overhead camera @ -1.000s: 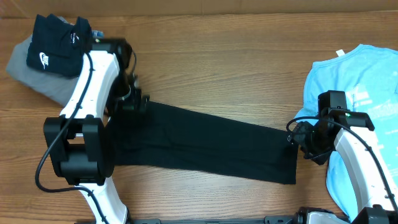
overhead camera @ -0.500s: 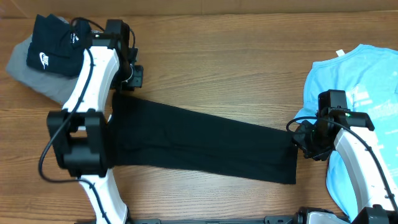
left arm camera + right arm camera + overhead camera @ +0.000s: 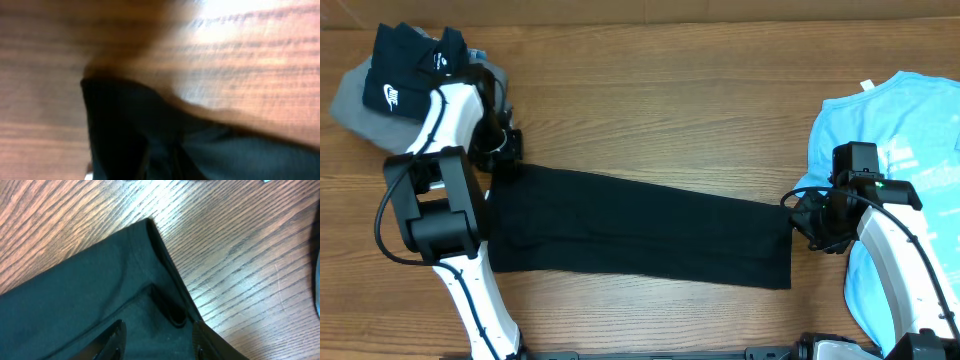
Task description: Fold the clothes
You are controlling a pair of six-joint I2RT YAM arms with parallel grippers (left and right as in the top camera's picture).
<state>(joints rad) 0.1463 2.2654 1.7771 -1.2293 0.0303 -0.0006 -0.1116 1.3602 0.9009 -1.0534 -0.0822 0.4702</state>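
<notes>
The clothes (image 3: 640, 235), a plain black T-shirt, lie folded into a long strip slanting across the wooden table. My left gripper (image 3: 505, 152) sits at the strip's far left corner. In the blurred left wrist view, black cloth (image 3: 225, 155) bunches in folds toward the jaws and hides the fingers; the gripper looks shut on it. At the strip's right end, my right gripper (image 3: 803, 225) stands open. Its two fingers (image 3: 116, 337) hover above the cloth (image 3: 75, 295) on either side of a folded hem, not pinching it.
A light blue T-shirt (image 3: 900, 150) lies at the right edge under the right arm. At the far left corner a small black garment with a white swoosh (image 3: 400, 80) sits on a grey folded garment (image 3: 355, 100), just beyond the left arm.
The left gripper came down to the strip's left corner and closed. The whole strip has shifted slightly left. The right gripper narrowed a little and stayed in place.
</notes>
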